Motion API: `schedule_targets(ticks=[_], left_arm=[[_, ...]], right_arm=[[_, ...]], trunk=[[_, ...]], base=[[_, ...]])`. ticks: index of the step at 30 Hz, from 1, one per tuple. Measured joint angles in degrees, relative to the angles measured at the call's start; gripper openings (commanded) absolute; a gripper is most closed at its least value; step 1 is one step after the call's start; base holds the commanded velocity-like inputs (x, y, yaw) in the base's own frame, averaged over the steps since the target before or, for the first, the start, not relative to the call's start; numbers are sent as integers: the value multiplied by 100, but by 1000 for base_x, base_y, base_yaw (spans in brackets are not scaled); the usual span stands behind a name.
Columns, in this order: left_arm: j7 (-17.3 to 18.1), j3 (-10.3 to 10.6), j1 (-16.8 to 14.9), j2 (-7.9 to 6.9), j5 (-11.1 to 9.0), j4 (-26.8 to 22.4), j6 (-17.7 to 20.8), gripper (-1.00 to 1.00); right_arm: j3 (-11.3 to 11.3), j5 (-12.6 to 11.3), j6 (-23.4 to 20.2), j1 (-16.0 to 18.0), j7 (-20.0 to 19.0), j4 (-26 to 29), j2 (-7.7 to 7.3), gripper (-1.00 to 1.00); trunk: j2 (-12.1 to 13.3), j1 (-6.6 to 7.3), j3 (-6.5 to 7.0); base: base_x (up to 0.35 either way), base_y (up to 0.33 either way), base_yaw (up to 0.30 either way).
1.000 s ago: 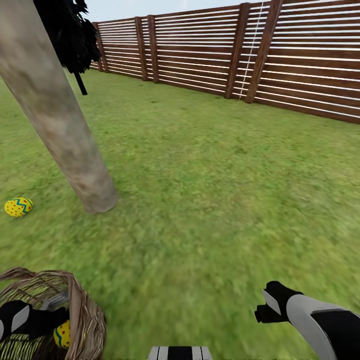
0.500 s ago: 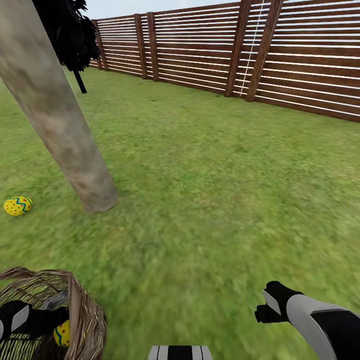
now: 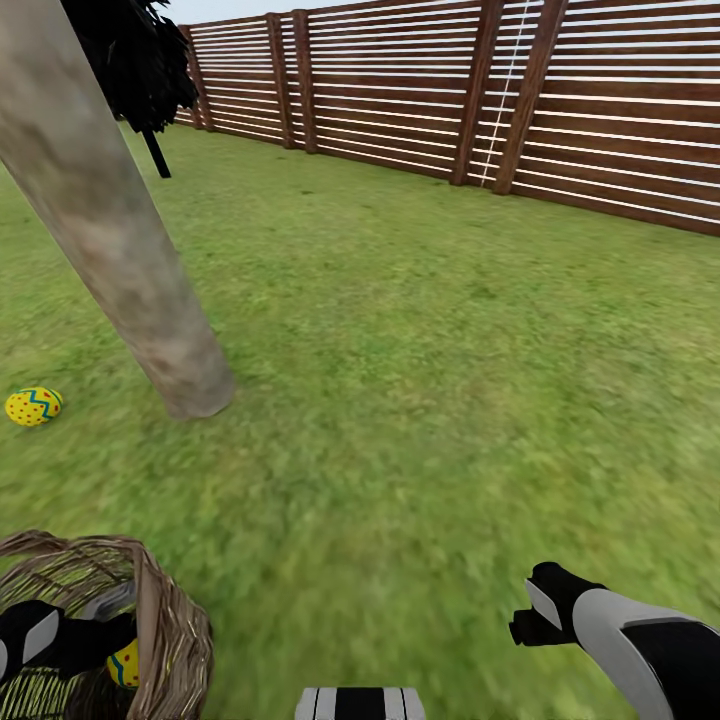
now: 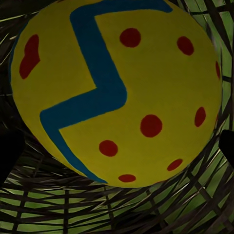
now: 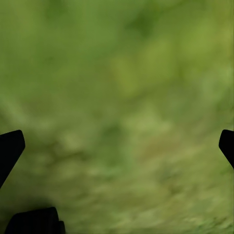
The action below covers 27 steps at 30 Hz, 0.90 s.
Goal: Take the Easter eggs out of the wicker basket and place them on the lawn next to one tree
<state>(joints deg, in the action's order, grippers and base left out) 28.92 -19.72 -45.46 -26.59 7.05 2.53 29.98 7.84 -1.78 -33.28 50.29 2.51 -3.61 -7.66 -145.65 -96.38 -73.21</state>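
Observation:
The wicker basket (image 3: pixel 170 640) stands at the bottom left of the head view. My left gripper (image 3: pixel 112 642) reaches down inside it, open, right beside a yellow Easter egg (image 3: pixel 125 666). In the left wrist view that egg (image 4: pixel 117 92) sits huge between the two spread fingertips (image 4: pixel 9 153), with wicker weave behind it. A second egg (image 3: pixel 33 406) lies on the lawn (image 3: pixel 420 380) just left of the tree trunk (image 3: pixel 130 260). A third egg is out of view. Low at the right, my right gripper (image 3: pixel 526 612) hovers open over bare grass (image 5: pixel 117 97).
A brown slat fence (image 3: pixel 480 90) closes the garden at the back and right. A dark near-black conical tree (image 3: pixel 140 70) stands behind the trunk. Open grass stretches between the trunk and the fence.
The whole head picture has shifted slightly upward, so the camera has moved. Both arms, the basket and the eggs keep their places.

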Motion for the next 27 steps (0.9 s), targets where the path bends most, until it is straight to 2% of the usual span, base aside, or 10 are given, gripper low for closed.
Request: schedule_targets(ticks=[22, 27], left_arm=[[0, 0, 0, 23, 0, 0, -3, 100], [0, 7, 0, 32, 0, 7, -8, 100]], right_arm=[[6, 3, 7, 1, -2, -70, 35, 100], [7, 3, 7, 1, -2, -70, 35, 100]], trunk=[[0, 0, 0], [-5, -10, -89]], base=[[0, 0, 0], [0, 0, 0]])
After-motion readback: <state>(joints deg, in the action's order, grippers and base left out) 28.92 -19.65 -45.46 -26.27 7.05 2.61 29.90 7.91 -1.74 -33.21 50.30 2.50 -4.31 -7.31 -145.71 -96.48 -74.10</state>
